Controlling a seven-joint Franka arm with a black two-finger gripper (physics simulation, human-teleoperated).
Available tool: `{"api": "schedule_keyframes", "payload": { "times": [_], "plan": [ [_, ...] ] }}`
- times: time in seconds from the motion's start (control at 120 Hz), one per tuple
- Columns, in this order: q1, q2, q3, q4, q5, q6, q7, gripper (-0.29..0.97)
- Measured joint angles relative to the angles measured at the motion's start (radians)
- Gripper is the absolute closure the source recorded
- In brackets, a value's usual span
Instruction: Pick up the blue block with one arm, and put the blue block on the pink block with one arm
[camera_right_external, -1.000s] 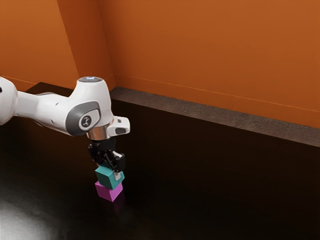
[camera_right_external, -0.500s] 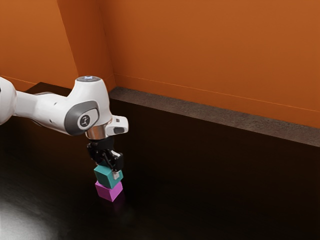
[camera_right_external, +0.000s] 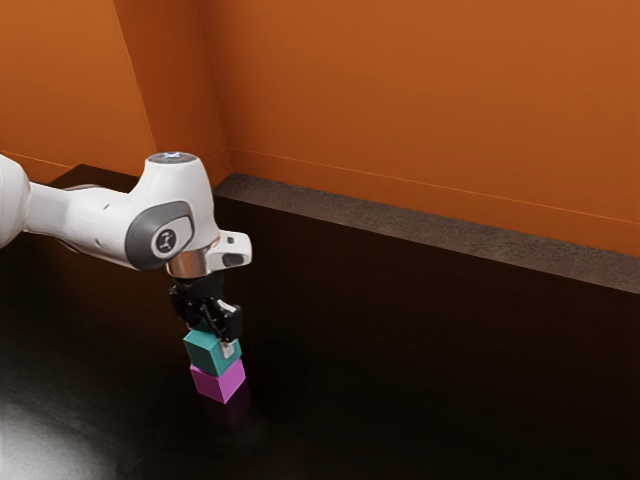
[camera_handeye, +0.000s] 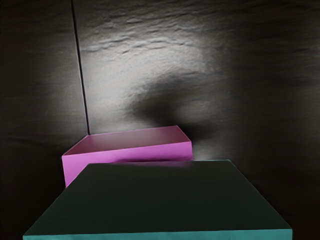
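The blue block (camera_right_external: 208, 353), teal in colour, is gripped from two sides by my black gripper (camera_right_external: 213, 343), which is shut on it. It sits right over the pink block (camera_right_external: 220, 381), shifted a little toward the exterior view's left; I cannot tell whether the two touch. In the wrist view the blue block (camera_handeye: 160, 200) lies dark and large just under my hand, and the pink block (camera_handeye: 131, 149) pokes out beyond its far edge.
The dark glossy table (camera_right_external: 420, 380) spreads wide toward the exterior view's right. A grey ledge (camera_right_external: 430, 228) runs along the table's back edge beneath the orange wall (camera_right_external: 420, 100).
My hand has drifted slightly toward the exterior view's left, carrying the blue block with it. The pink block has stayed where it was.
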Motion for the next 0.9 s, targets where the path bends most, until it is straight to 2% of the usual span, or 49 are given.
{"api": "schedule_keyframes", "payload": {
  "times": [0.075,0.217,0.383,0.692,0.9],
  "plan": [
    [0.003,0.000,0.000,0.000,0.000,-0.001,0.001,0.28],
    [0.009,0.003,0.001,0.000,-0.002,-0.001,0.004,0.14],
    [0.019,-0.004,0.001,0.000,-0.002,-0.002,0.007,0.07],
    [0.031,-0.166,0.000,0.004,-0.042,-0.057,0.016,0.02],
    [0.032,-0.218,0.001,0.004,-0.083,-0.108,0.020,0.01]
  ]
}}
